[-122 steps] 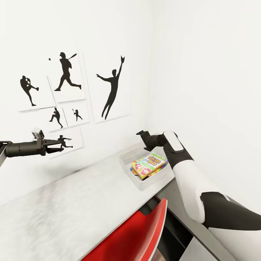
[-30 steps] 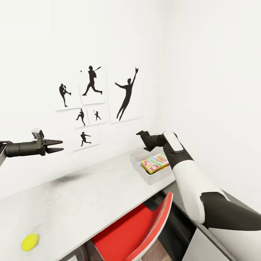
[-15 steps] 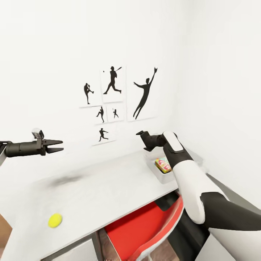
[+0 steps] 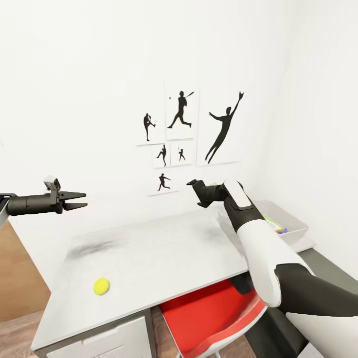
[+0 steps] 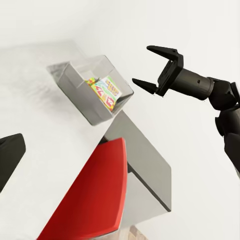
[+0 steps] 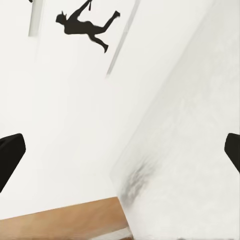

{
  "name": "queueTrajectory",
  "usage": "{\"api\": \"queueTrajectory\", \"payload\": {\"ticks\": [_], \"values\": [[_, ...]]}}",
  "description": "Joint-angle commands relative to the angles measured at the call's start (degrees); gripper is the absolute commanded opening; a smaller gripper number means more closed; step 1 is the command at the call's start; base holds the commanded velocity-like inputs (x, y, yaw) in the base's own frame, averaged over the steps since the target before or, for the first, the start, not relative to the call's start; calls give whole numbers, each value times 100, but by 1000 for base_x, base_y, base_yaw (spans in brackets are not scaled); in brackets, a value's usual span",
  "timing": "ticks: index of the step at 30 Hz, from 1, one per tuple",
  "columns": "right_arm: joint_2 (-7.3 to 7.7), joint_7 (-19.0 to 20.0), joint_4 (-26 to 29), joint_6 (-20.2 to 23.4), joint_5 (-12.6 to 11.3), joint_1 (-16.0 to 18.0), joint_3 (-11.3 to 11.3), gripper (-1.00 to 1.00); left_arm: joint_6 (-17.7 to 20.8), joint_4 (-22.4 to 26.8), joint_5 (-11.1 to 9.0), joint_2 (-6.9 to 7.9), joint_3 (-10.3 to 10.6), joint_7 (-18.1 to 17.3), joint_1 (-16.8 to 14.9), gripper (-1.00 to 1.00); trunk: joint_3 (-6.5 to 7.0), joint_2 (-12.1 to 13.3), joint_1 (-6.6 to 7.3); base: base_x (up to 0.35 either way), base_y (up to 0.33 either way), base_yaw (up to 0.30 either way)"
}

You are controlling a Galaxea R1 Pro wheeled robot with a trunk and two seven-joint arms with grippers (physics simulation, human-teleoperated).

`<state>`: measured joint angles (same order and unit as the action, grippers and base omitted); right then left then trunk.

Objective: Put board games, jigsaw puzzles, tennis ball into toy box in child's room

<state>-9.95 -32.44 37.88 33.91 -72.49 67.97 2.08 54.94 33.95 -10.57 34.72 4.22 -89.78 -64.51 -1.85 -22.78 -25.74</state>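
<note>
Yellow-green tennis ball [image 4: 101, 286] alone on pale desk [image 4: 164, 253], at 7 o'clock of head view, well apart from both arms. Toy box [image 4: 291, 223] at 3 o'clock on far desk end, partly behind right forearm; a bright game cover [image 5: 106, 91] inside, rest of contents hard to make out. Left pincer [image 4: 74, 200] open, empty, high above desk. Right pincer [image 5: 156, 69] spread wide, empty. Ball likely light, fuzzy, prone to roll: close across its middle from above. Red chair [image 4: 214, 315] under desk, cut off.
</note>
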Motion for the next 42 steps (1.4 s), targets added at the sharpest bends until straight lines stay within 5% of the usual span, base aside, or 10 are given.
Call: {"api": "queueTrajectory", "payload": {"ticks": [1,14,42], "values": [[-5,-53,9,10,-46,5,21,100,56,-7,-27,8,36,-22,-9,100,-14,-14,-4,-1,0,285],[-5,-54,9,8,-46,5,12,100,43,-11,-26,8,42,-22,-9,100,-16,-14,-4,-48,44,257],[-5,-54,9,9,-43,8,3,100,30,-44,-24,53,43,-19,0,100,-16,-14,-4,-42,69,12]]}}
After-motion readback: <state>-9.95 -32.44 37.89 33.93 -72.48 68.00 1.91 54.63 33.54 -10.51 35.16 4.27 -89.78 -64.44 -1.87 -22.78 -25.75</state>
